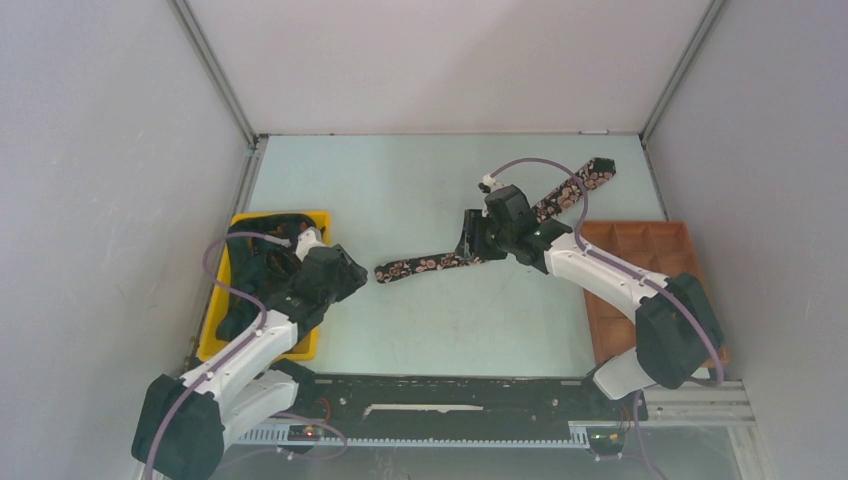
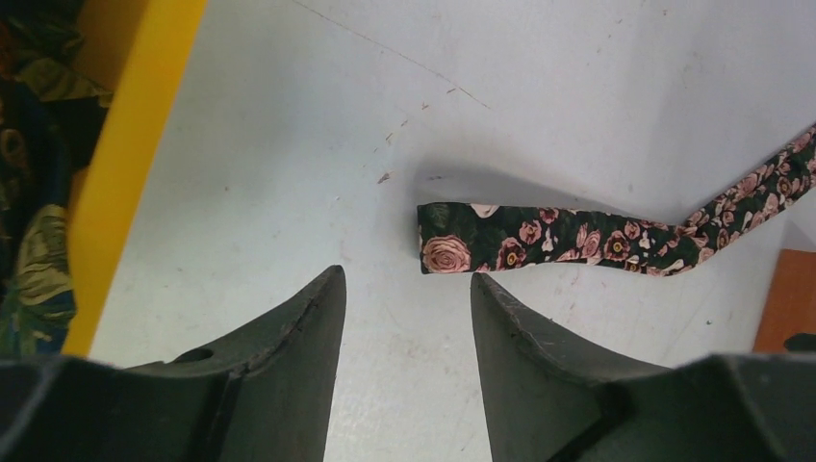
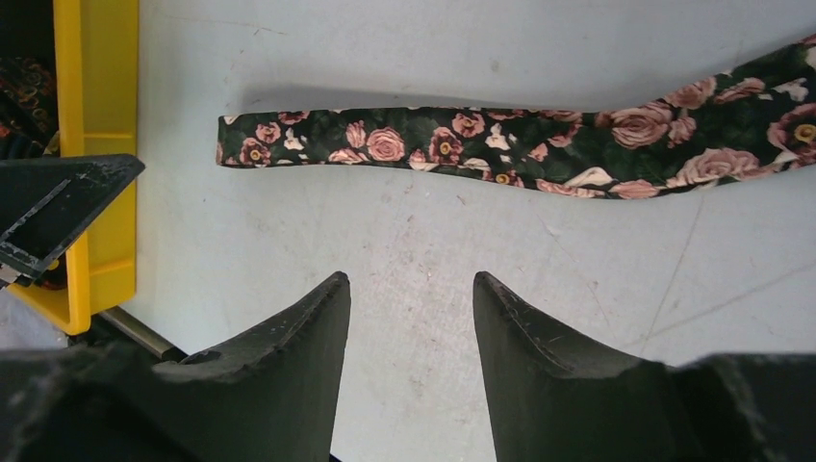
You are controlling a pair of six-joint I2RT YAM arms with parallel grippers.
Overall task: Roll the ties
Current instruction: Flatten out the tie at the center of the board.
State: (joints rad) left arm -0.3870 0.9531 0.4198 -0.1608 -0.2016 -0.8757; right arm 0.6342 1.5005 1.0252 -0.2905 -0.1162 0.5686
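Left fingers (image 2: 298,346) apart, gripping nothing, above table (image 2: 289,144) just left of narrow end of tie (image 2: 539,239), not touching it. Right fingers (image 3: 539,356) apart too, empty, over tie middle. Tie flat on table centre, unrolled, slanting near-left to far-right, wide end far right.

The left arm (image 1: 250,345) rises from its base at the near left and reaches forward and to the right, its white link slanting up to a dark wrist. The left tool (image 2: 407,289) points right and downward. Its two dark fingers (image 2: 298,337) stand apart with nothing between them. The right arm (image 1: 610,275) comes from the near right and stretches toward the left and the far side, bent at a dark elbow. The right tool (image 3: 411,289) points left and downward, its fingers likewise parted and empty. The two tools face each other, well apart.
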